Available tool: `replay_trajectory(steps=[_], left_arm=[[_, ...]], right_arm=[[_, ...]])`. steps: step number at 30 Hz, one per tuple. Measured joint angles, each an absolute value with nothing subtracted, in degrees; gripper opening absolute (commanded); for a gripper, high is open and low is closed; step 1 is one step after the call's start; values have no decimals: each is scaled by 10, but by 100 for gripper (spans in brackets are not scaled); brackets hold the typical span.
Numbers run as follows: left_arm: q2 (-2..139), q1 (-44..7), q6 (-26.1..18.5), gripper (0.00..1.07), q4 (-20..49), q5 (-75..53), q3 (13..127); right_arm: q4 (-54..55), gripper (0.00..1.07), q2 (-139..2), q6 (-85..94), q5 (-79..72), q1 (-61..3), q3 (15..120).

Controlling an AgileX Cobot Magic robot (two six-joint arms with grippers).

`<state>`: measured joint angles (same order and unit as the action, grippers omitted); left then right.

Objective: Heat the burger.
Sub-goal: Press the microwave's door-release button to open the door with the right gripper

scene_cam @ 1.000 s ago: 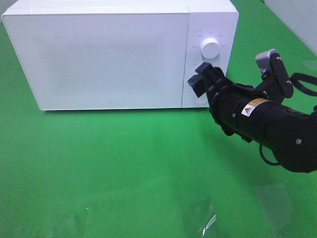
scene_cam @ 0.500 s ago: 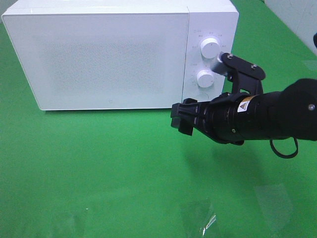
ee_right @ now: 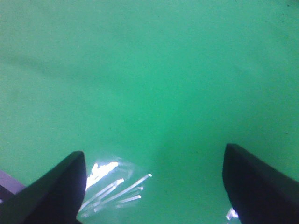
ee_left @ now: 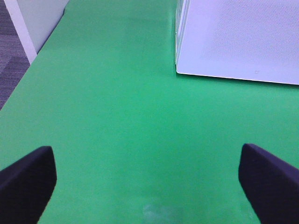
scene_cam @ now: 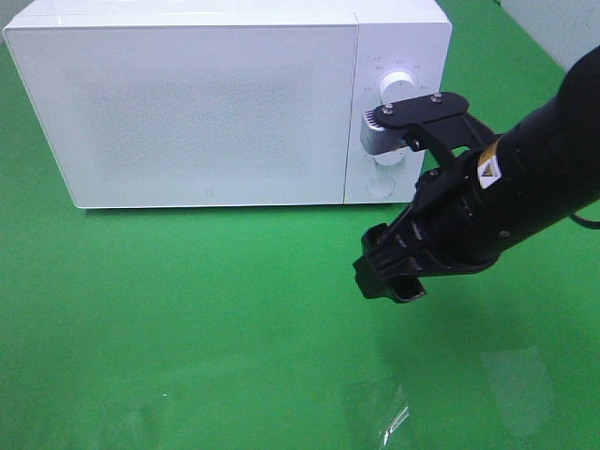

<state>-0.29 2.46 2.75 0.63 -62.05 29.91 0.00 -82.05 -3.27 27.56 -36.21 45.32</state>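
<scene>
The white microwave (scene_cam: 206,103) stands at 11 o'clock on the green table (scene_cam: 187,309), and its door is closed. The right pincer (scene_cam: 389,277) hangs above the bare cloth, at 5 o'clock from the upper knob (scene_cam: 394,86), and points toward 7 o'clock. Its fingers are wide apart and hold nothing. The left pincer (ee_left: 147,186) is also wide apart and empty, facing the microwave's front. The burger shows in no view, so its place cannot be told.

Right gripper (scene_cam: 386,281) pulled off the microwave (scene_cam: 187,103) ctrl panel (scene_cam: 412,47) — now lower, over green table (scene_cam: 187,328) (pointing down).
</scene>
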Motion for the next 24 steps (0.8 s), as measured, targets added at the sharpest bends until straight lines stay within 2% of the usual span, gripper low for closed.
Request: replay_trajectory(steps=[7,12,14,19,23,24], left_arm=[[-3,25,28,98,6,-621,299],[-3,25,28,98,6,-621,299],[-3,25,28,98,6,-621,299],[-3,25,28,98,6,-621,299],[-3,25,28,98,6,-621,299],[-3,25,28,98,6,-621,299]], right_arm=[[-29,76,-717,-31,394,-362,455],[-29,76,-665,-26,413,-362,445],[-33,76,-581,-13,422,-362,420],[-37,76,-517,-10,434,-362,396],[-32,76,-466,-8,450,-328,381],[-32,76,-438,-8,457,-290,375]])
